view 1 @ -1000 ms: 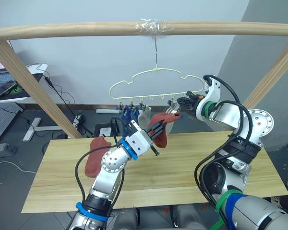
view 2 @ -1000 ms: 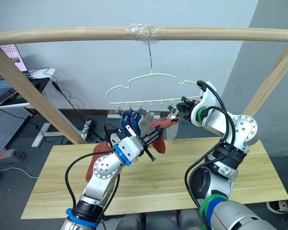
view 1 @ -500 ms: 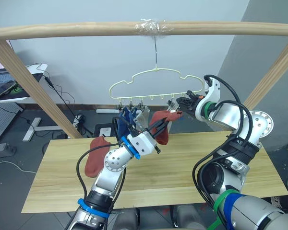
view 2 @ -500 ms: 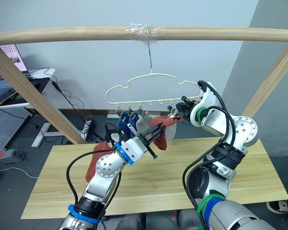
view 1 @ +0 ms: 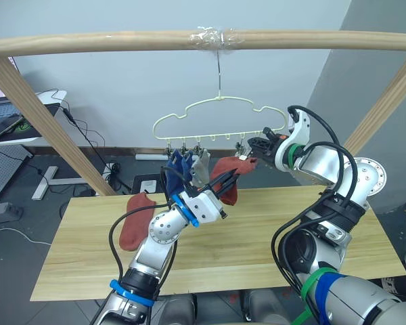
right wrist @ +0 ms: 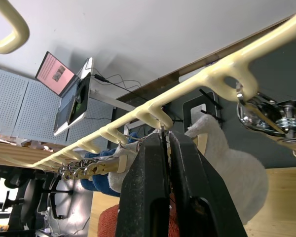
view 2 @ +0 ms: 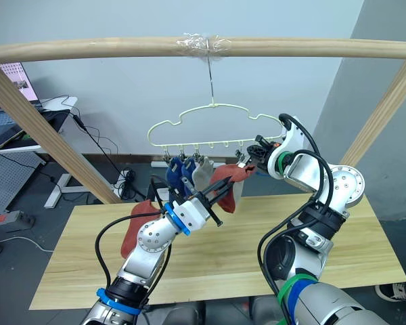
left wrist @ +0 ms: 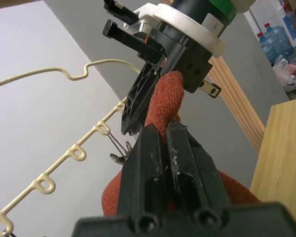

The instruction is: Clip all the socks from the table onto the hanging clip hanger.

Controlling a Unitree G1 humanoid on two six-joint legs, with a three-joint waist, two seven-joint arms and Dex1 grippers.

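Left gripper (left wrist: pixel 164 129): clamped on a rust-red sock (view 1: pixel 224 177), raised to the right gripper.
Right gripper (view 1: pixel 251 147): fingers pressed together at a clip (right wrist: pixel 266 116) of the clip hanger (view 1: pixel 216 116).
Second rust-red sock (view 1: pixel 137 218): lay on the table (view 1: pixel 257 237), below and left of the left gripper.
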